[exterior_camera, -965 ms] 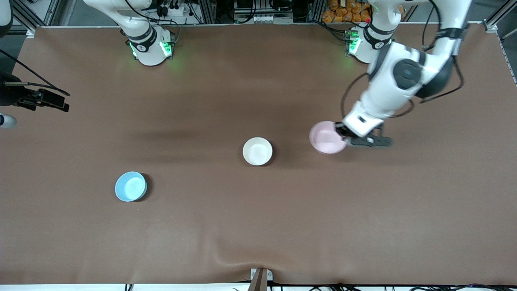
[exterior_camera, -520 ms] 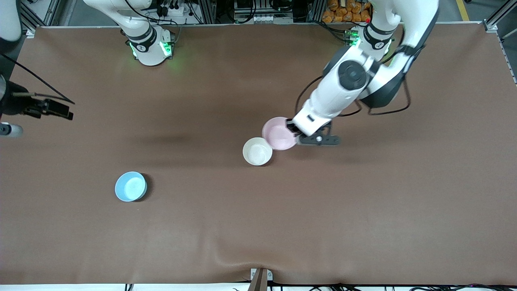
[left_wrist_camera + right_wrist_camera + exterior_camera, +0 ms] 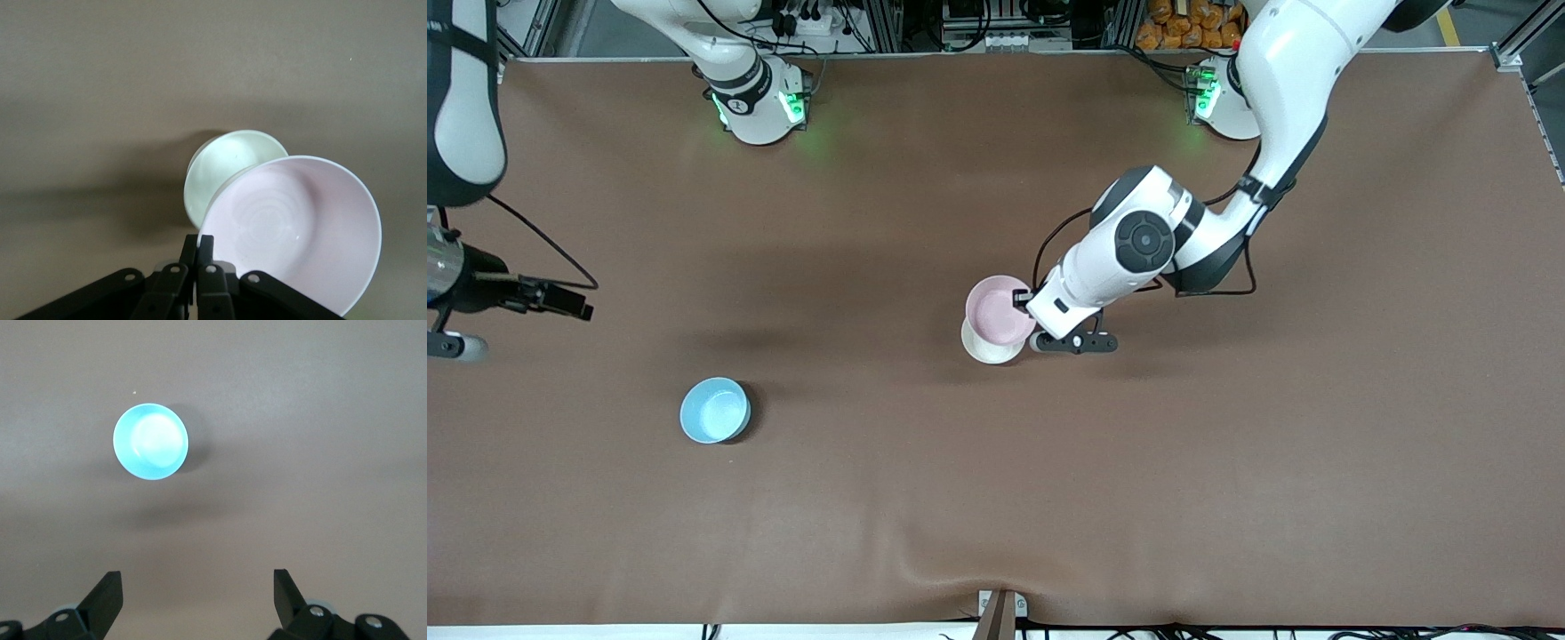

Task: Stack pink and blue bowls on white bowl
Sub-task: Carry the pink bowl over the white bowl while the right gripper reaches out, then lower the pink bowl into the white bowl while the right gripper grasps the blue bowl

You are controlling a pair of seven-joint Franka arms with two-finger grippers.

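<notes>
My left gripper (image 3: 1021, 302) is shut on the rim of the pale pink bowl (image 3: 999, 309) and holds it tilted over the white bowl (image 3: 987, 348), which it covers in part. In the left wrist view the shut fingers (image 3: 198, 243) pinch the pink bowl's (image 3: 300, 227) rim, with the white bowl (image 3: 223, 167) below it on the table. The light blue bowl (image 3: 714, 410) stands alone, nearer the front camera, toward the right arm's end. My right gripper (image 3: 569, 302) hangs open and empty at the right arm's end; its wrist view (image 3: 197, 587) shows the blue bowl (image 3: 151, 441) below.
The brown table cover (image 3: 1227, 462) carries only the three bowls. The two arm bases (image 3: 760, 107) with green lights stand along the table's back edge. A small metal bracket (image 3: 1000, 612) sits at the front edge.
My left gripper has carried the pink bowl from the left arm's end to above the white bowl. My right gripper has drifted a little lower in the front view.
</notes>
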